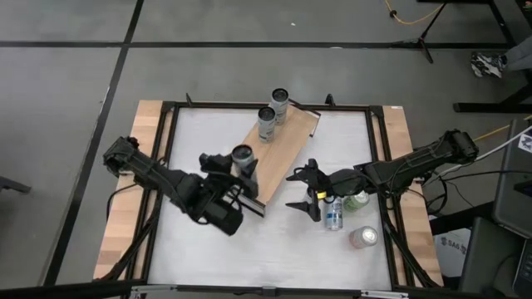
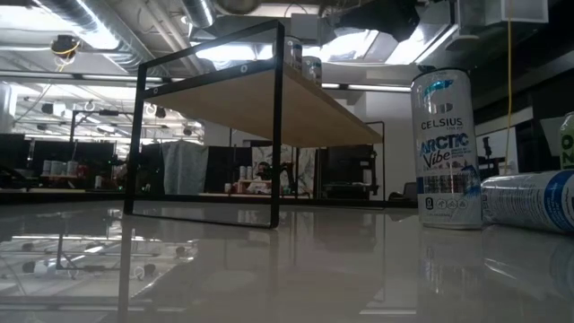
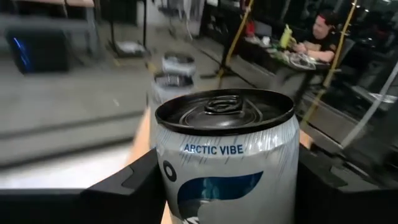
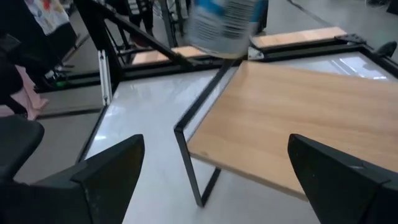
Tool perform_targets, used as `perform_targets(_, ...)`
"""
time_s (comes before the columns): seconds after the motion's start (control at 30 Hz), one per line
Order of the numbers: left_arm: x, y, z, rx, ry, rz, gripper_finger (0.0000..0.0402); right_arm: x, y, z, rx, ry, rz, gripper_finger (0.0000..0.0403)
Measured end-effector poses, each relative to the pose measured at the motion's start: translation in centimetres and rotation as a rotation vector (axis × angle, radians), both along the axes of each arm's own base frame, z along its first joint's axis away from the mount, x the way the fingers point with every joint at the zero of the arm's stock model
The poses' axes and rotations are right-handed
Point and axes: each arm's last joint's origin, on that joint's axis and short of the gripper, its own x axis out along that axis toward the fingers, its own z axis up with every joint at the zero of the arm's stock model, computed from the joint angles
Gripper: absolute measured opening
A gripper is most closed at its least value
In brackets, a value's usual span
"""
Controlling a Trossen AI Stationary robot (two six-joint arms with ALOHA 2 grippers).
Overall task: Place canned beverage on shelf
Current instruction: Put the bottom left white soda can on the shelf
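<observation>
Your left gripper (image 1: pixel 242 166) clamps a silver-blue Arctic Vibe can (image 1: pixel 242 155) above the shelf (image 1: pixel 287 141) near end, 2 cans (image 1: pixel 273 114) at far end, bare board between, right gripper (image 1: pixel 301 190) spread empty

Shelf room
Two cans (image 1: pixel 272 115) are crowding the shelf's (image 1: pixel 287 149) far end; its near half is lying bare.

A robotics lab or workshop in an open industrial hall. Around the white table (image 1: pixel 249 241) lies bare grey concrete floor (image 1: pixel 66 124) with cables and stand legs; beyond it, exposed ceiling ducts (image 2: pixel 117 22), rows of desks, and a person (image 3: pixel 320 31) seated at a cluttered bench.
</observation>
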Motion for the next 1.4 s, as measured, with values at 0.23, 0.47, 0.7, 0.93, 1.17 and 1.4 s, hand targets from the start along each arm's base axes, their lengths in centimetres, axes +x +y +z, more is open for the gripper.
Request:
perform_targets(0.23, 2.3, 2.3, -0.3, 0.162, 0.101, 0.077, 0.0236, 0.1, -0.1, 0.4, -0.004, -0.051, -0.058, 0.0386)
perform_targets(0.47, 3.5, 3.9, -2.5, 0.176, 0.131, 0.125, 0.0236, 0.1, -0.3, 0.4, -0.027, -0.056, -0.121, 0.0386)
perform_targets(0.7, 4.2, 5.1, -5.6, 0.172, 0.129, 0.165, 0.0236, 0.1, -0.4, 0.4, -0.032, -0.056, -0.134, 0.0386)
perform_targets(0.93, 4.5, 6.2, -7.8, 0.175, 0.103, 0.21, 0.0236, 0.1, -0.4, 0.4, -0.033, -0.054, -0.134, 0.0386)
perform_targets(1.17, 4.4, 6.5, -9.0, 0.182, 0.124, 0.216, 0.0245, 0.1, -0.4, 0.4, -0.033, -0.054, -0.134, 0.0386)
perform_targets(1.4, 4.4, 6.5, -9.1, 0.169, 0.129, 0.204, 0.0284, 0.1, -0.4, 0.4, -0.034, -0.054, -0.134, 0.0386)
